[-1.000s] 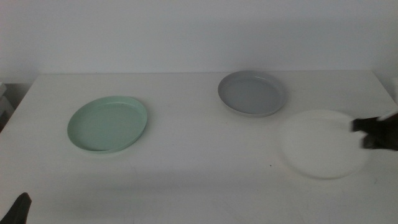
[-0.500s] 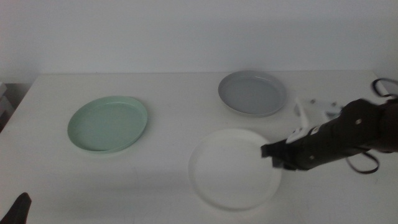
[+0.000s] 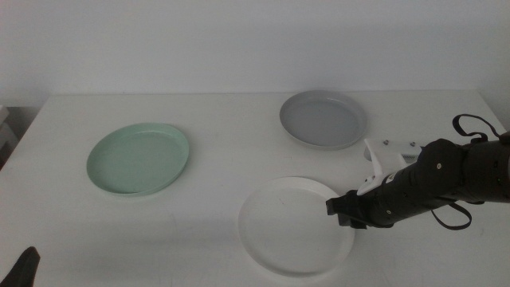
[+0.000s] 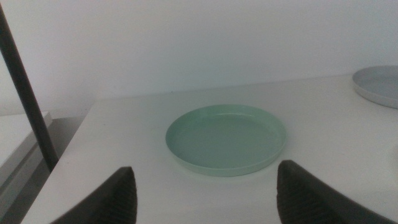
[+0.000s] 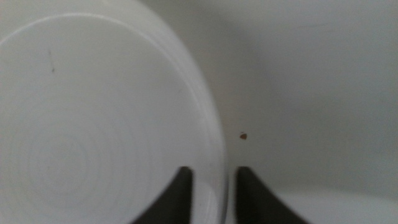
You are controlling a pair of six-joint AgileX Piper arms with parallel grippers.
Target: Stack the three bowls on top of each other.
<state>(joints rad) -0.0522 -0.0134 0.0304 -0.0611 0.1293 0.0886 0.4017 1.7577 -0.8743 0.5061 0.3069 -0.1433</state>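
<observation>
Middle view: the right gripper (image 3: 344, 212) reaches in from the right side and its jaws sit at the right-hand rim of the white bowl (image 3: 296, 226), which lies flat on the table (image 3: 223, 143) near the front edge. In the right wrist view the two dark fingers (image 5: 179, 193) stand narrow, one on each side of that rim, pinching the white bowl's edge between them; a small dark speck (image 5: 243, 135) lies on the table just outside the outer finger. The grey bowl (image 3: 323, 118) rests well behind the right gripper, apart from the white one. The mint green bowl (image 3: 139, 157) sits far off to the left. In the left wrist view the left gripper (image 4: 202, 193) waits with jaws spread wide and empty, the mint green bowl ahead of them, beyond the fingertips.
</observation>
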